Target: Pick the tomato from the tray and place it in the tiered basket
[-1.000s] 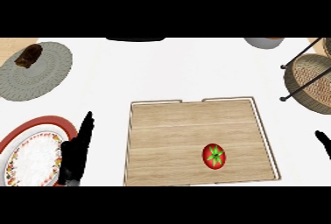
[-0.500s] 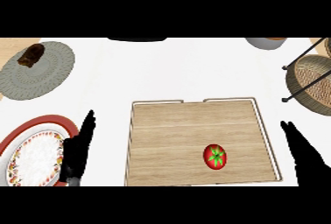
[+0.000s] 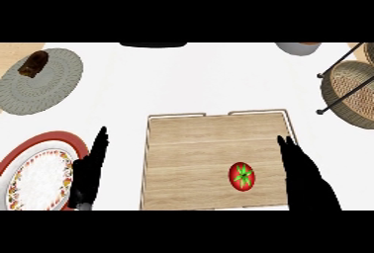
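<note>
White bench, approach step: right hand open just beside tomato on tray, left hand open, resting; next, close round tomato, lift toward tiered basket.

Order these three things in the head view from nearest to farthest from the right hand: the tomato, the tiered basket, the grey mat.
From the right hand:
1. Tomato, just left of it on the tray.
2. Tiered basket, beyond it at the right edge.
3. Grey mat, far left corner.
</note>
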### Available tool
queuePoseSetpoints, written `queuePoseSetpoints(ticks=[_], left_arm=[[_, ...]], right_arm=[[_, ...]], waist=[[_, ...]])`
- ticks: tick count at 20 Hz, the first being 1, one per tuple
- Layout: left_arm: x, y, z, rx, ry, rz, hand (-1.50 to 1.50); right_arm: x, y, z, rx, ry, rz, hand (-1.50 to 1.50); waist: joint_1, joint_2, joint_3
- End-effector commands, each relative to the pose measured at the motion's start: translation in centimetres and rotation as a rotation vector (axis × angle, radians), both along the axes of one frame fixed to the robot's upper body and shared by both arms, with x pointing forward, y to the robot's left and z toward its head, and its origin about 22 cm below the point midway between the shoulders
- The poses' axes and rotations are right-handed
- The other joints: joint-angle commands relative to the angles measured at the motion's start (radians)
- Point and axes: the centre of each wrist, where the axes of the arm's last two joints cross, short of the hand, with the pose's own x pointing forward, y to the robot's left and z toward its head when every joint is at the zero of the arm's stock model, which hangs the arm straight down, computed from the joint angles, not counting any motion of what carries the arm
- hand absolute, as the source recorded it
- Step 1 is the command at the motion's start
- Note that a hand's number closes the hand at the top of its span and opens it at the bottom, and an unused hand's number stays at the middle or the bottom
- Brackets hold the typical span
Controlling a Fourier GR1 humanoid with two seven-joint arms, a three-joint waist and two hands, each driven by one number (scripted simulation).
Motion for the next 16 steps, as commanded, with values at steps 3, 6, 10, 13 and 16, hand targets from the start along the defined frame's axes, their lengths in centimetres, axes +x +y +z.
queuePoseSetpoints(ticks=[3,6,10,13,16], left_arm=[[-0.6,0.9,-0.7,0.001,0.022,0.018,0.00],[-0.4,1.2,0.5,-0.001,0.009,0.012,0.00],[0.3,1.3,0.3,-0.007,0.027,0.018,0.00],[0.1,0.2,-0.3,-0.001,0.016,0.034,0.00],[0.8,0.3,1.1,-0.010,0.023,0.011,0.00]], right_arm=[[1.8,4.3,-0.2,-0.067,0.140,-0.128,-1.50],[2.5,4.7,-2.4,-0.108,0.212,-0.147,-1.50],[3.2,4.0,-1.6,-0.123,0.287,-0.148,-1.50],[3.1,5.6,-2.2,-0.131,0.303,-0.147,-1.50],[4.4,5.4,-1.8,-0.109,0.327,-0.151,-1.50]], waist=[[-0.005,0.001,-0.001],[-0.002,0.001,0.000],[-0.018,0.002,-0.001],[-0.022,0.000,-0.001],[-0.020,0.000,0.001]])
